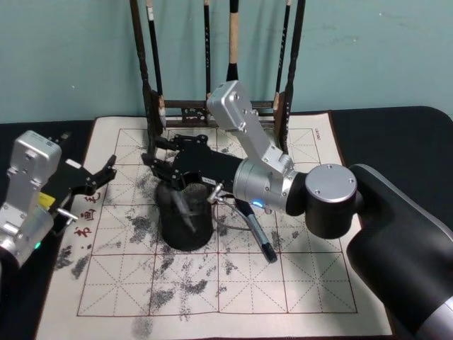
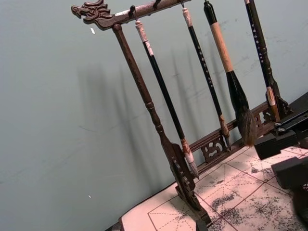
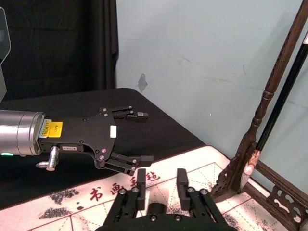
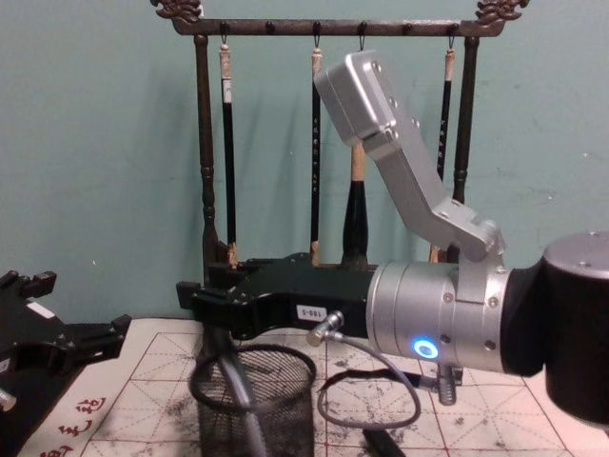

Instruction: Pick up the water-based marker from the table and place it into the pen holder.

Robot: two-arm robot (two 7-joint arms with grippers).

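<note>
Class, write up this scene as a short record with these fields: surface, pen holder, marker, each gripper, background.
Surface: dark tabletop with white felt calligraphy mat, red grid lines, grey ink smudges
Pen holder: small round black wire-mesh cup, upright on the mat
Marker: slim grey marker, leaning inside the cup
Right gripper: above the cup, jaws open, empty
Left gripper: near the mat's left edge, jaws open, empty
Background: tall dark wooden rack hung with calligraphy brushes

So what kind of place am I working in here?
Most likely a calligraphy desk, perhaps a staged one: a white felt mat with red grid lines and ink smudges, a wooden rack of hanging brushes behind it, and a mesh pen holder.
</note>
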